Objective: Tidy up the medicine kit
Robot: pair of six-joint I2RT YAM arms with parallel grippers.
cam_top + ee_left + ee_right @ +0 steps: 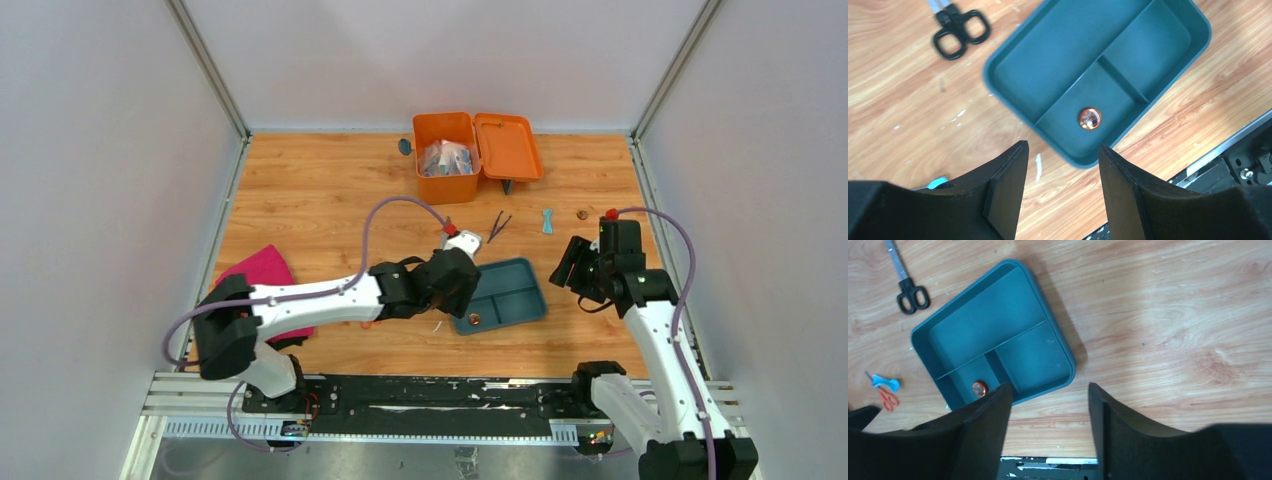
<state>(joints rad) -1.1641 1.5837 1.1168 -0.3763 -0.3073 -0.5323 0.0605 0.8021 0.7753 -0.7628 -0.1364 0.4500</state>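
Note:
The medicine kit [445, 150] stands open at the back of the table, its orange lid [508, 146] folded out to the right and several packets [447, 158] inside. My left gripper [458, 298] [1063, 150] hangs open and empty just off the near corner of a teal divided tray [512, 285] [1058, 55] [983, 325]. A small copper round piece [474, 320] [1090, 118] [979, 387] lies in the tray's small compartment. My right gripper [566, 268] [1049, 387] is open and empty over bare wood to the right of the tray.
Black-handled scissors [498, 226] [959, 32] [910, 290] lie behind the tray. A blue piece [547, 221] and a copper disc [582, 214] sit to the right of them. A pink cloth [262, 270] lies at the left. Small blue [885, 384] and orange [888, 399] items lie left of the tray.

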